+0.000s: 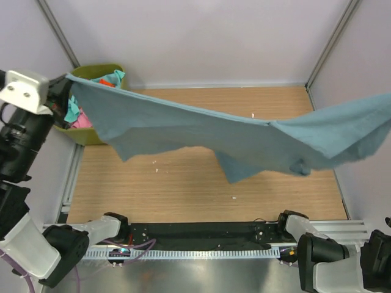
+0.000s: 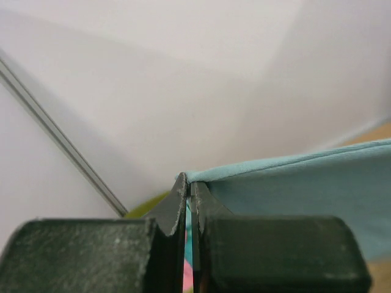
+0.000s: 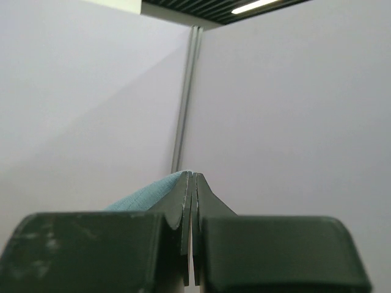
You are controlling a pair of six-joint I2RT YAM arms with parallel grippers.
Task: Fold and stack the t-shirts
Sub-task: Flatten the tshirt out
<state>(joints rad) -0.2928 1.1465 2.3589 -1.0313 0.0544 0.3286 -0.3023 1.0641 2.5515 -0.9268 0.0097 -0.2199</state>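
Observation:
The slate-blue t-shirt [image 1: 201,131] hangs stretched in the air across the whole table, held at both ends. My left gripper [image 1: 63,85] is shut on its left corner, high up by the bin; the left wrist view shows the cloth [image 2: 305,189] pinched at the fingertips [image 2: 189,183]. My right gripper is out of the top view past the right edge. The right wrist view shows it [image 3: 193,178] shut on the shirt's other end [image 3: 146,195]. Pink, orange-red and turquoise t-shirts [image 1: 82,116] lie in the bin behind the held shirt.
The olive-green bin [image 1: 101,72] stands at the back left corner of the wooden table [image 1: 183,189]. Grey walls with metal posts enclose the table at the back and sides. Small white specks lie on the wood.

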